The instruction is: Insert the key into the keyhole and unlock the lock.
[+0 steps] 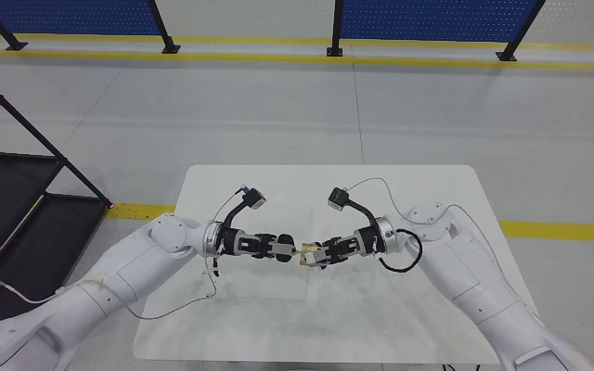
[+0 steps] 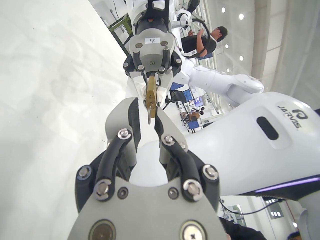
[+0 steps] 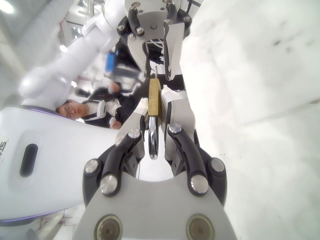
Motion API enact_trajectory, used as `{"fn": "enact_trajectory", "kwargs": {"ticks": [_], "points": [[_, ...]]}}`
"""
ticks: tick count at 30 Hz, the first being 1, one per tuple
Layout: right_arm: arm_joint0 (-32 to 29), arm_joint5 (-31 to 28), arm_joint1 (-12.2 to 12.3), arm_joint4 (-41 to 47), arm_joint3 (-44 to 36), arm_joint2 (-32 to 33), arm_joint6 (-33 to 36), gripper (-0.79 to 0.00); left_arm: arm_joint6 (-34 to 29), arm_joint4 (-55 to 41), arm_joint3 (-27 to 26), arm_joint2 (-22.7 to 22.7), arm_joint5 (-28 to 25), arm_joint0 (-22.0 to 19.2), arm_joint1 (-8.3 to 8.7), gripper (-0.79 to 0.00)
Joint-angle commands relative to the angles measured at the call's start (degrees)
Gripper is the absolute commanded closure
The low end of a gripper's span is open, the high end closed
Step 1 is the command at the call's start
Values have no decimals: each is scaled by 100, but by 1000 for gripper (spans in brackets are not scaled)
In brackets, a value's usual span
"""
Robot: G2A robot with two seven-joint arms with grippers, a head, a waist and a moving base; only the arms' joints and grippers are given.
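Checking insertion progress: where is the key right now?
In the left wrist view the key sticks out of the brass padlock, between the fingers of the open left pincer; the right pincer holds the padlock over the middle of the table.

We see a white table [image 1: 278,325] spread beneath the left gripper [image 1: 295,249] and the right gripper [image 1: 316,253]. Well out to the left gripper's side, past the table's edge, a black rack [image 1: 46,223] stands on the grey floor [image 1: 278,111]. A yellow floor line [image 1: 548,228] shows just off the table at either side. Far ahead of both grippers, blue barrier panels [image 1: 74,14] on black posts [image 1: 165,32] stand beside another yellow stripe [image 1: 260,58].
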Motion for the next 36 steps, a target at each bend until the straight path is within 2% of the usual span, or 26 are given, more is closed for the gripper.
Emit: {"fn": "enact_trajectory", "kwargs": {"ticks": [1,3,9,11,36], "points": [[-12,7,5,-36,-21,14,-20,0,-32,4,3,-35,44,25,-16,-120],[-27,19,11,-81,-46,29,-57,0,-65,20,10,-73,83,47,-34,-65],[-61,46,27,-169,-111,78,-132,0,-132,35,48,-192,149,119,-89,-40],[-64,56,31,-171,-121,94,-125,0,-154,43,62,-229,170,141,-107,0],[-54,136,22,-153,-97,128,-108,0,-443,210,76,-634,230,335,-349,0]]}}
